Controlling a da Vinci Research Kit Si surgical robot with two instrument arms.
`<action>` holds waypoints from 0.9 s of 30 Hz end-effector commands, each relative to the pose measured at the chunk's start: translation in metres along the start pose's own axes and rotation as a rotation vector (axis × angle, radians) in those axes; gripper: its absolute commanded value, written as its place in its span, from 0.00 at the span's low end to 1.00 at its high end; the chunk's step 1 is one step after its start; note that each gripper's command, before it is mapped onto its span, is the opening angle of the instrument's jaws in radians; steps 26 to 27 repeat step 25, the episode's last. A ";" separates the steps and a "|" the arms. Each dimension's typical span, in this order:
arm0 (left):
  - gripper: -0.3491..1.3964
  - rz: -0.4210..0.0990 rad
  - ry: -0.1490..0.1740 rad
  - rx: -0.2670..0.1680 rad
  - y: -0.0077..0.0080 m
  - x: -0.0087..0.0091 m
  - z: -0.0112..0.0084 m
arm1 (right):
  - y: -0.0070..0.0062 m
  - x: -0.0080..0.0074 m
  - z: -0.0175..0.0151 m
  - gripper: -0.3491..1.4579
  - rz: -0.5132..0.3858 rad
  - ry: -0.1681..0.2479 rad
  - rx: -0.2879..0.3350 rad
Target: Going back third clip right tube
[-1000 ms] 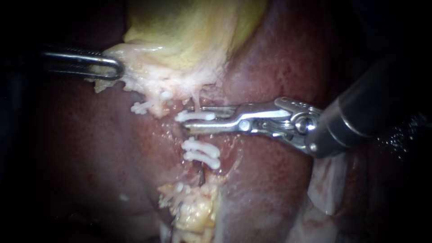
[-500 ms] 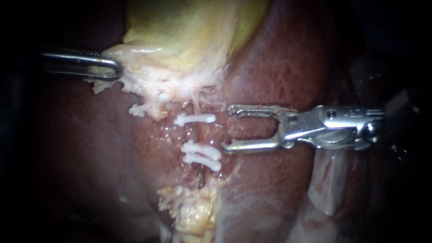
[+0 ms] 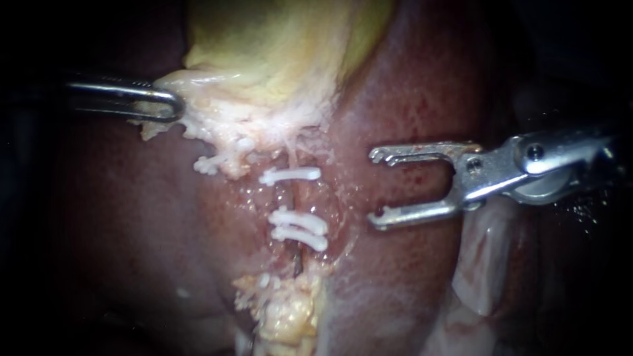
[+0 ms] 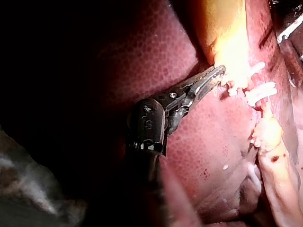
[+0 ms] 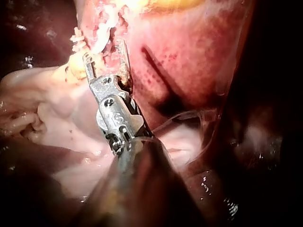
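The tube (image 3: 288, 196) runs down from the gallbladder (image 3: 283, 46) across the liver (image 3: 409, 92). It carries one white clip (image 3: 290, 175) higher up and two more clips (image 3: 297, 220) close together lower down. My right instrument (image 3: 376, 188) stands to the right of the tube, over the liver, with its jaws wide open and empty. My left instrument (image 3: 165, 104) has its jaws shut on the pale lower edge of the gallbladder. The left wrist view shows the left instrument (image 4: 214, 75) gripping that edge, with the clips (image 4: 260, 90) just beyond. In the right wrist view my right instrument (image 5: 105, 53) gapes short of the clipped tissue.
A smaller white clip (image 3: 208, 163) sits on tissue left of the tube, under the gallbladder's edge. Yellow fatty tissue (image 3: 283, 316) lies below the clips. Pale folded tissue (image 3: 481, 264) lies under the right instrument's shaft.
The right instrument's jaws were closed at the tube beside the upper clip; they have opened and drawn back to the right, clear of the tube. The clips and left instrument have stayed put.
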 end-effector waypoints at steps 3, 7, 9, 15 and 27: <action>0.00 0.004 -0.009 -0.004 -0.0001 -0.0007 0.0011 | -0.0001 -0.0002 -0.0002 0.47 0.000 0.001 0.002; 0.00 -0.006 -0.020 -0.013 -0.0006 -0.0019 0.0027 | -0.0001 -0.0002 -0.0002 0.47 0.000 0.001 0.002; 0.00 -0.008 -0.024 -0.018 -0.0009 -0.0025 0.0034 | -0.0002 -0.0003 -0.0002 0.47 -0.001 0.001 0.002; 0.00 -0.011 -0.028 -0.022 -0.0010 -0.0028 0.0041 | -0.0002 -0.0003 -0.0002 0.47 -0.001 0.001 0.002; 0.00 -0.012 -0.029 -0.023 -0.0010 -0.0028 0.0039 | -0.0003 -0.0005 0.0000 0.47 -0.003 0.001 0.003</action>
